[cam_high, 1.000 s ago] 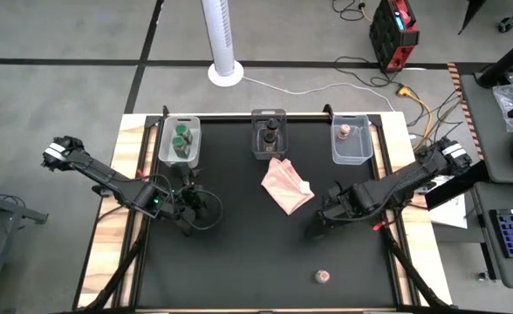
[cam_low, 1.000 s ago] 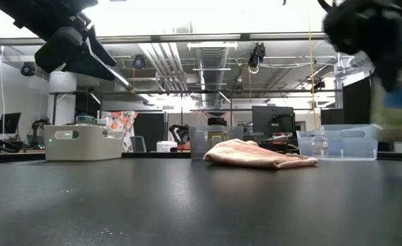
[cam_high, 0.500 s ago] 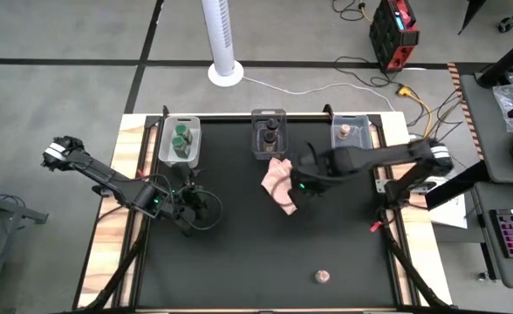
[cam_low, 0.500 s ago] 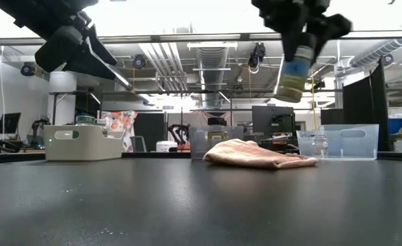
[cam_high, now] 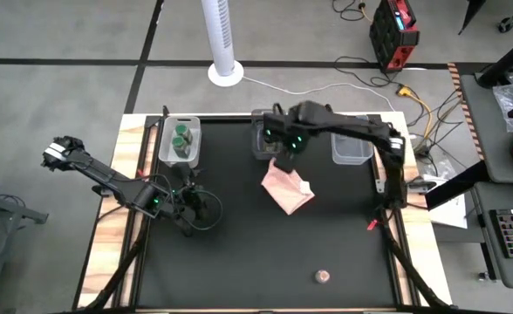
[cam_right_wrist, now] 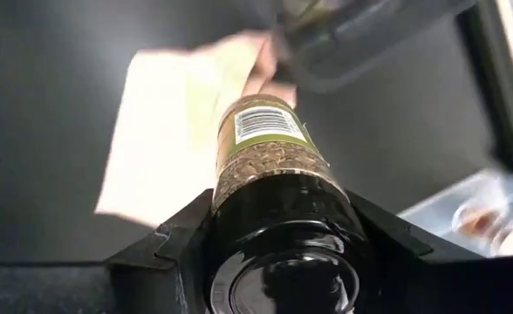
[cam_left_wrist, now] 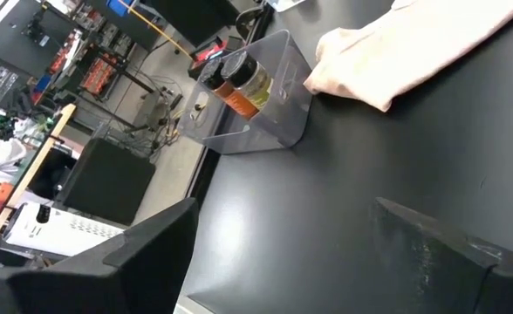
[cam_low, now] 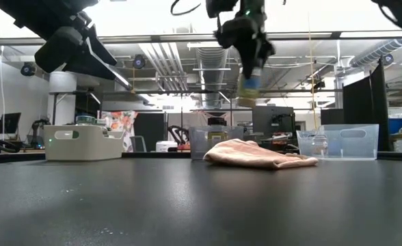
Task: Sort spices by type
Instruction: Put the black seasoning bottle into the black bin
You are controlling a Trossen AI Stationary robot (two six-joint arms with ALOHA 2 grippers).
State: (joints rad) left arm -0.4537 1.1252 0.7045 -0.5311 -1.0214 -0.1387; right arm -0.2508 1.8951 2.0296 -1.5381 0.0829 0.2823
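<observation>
R gripper (cam_high: 284, 142) hangs high over the back of the counter (cam_high: 239, 253), by the middle bin (cam_high: 269, 133), jaws clamped on a dark-lidded jar (cam_right_wrist: 270, 166). Jar sits lid-end deep between the jaws, body sticking out past the tips; looks lined up for a drop w/ the other dark-lid jars there. Cloth (cam_high: 286, 186) lies just below it. L gripper (cam_high: 189, 208) waits raised at the counter's left, jaws wide apart, holding nothing. Green jars (cam_high: 181, 139) in left bin; one tan-lid jar (cam_high: 323, 277) alone near the front edge, unsorted.
</observation>
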